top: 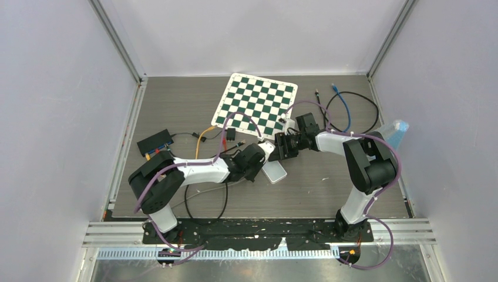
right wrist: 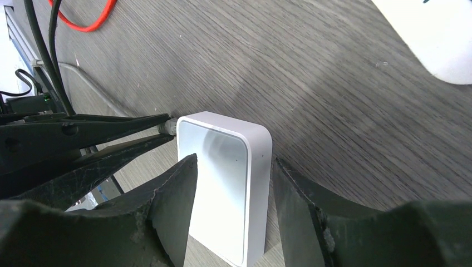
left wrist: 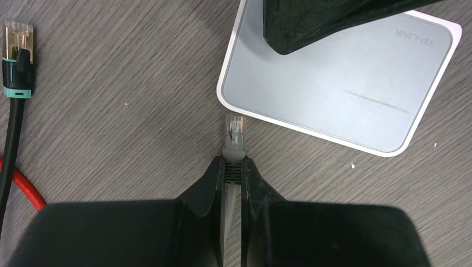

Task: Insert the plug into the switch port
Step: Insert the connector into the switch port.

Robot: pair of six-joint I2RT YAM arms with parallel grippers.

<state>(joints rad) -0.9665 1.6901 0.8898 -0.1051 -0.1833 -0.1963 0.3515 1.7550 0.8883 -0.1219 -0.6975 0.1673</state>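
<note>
The white switch (top: 275,172) (left wrist: 339,83) lies flat on the wooden table. My left gripper (left wrist: 234,161) (top: 258,164) is shut on the grey boot of a clear plug (left wrist: 234,133), whose tip sits just short of the switch's near edge. In the right wrist view the plug (right wrist: 167,127) touches or nearly touches the switch's far corner. My right gripper (right wrist: 234,160) (top: 283,151) has the switch (right wrist: 225,183) between its fingers, with one tip over its top face. One of its fingers (left wrist: 311,22) covers the switch's far edge. The port is hidden.
A second plug (left wrist: 16,50) on a black cable lies to the left, beside a red cable (left wrist: 28,192). A green chessboard (top: 255,104), a black box (top: 155,142), blue and black cables (top: 346,106) and a clear bag (top: 394,134) lie around.
</note>
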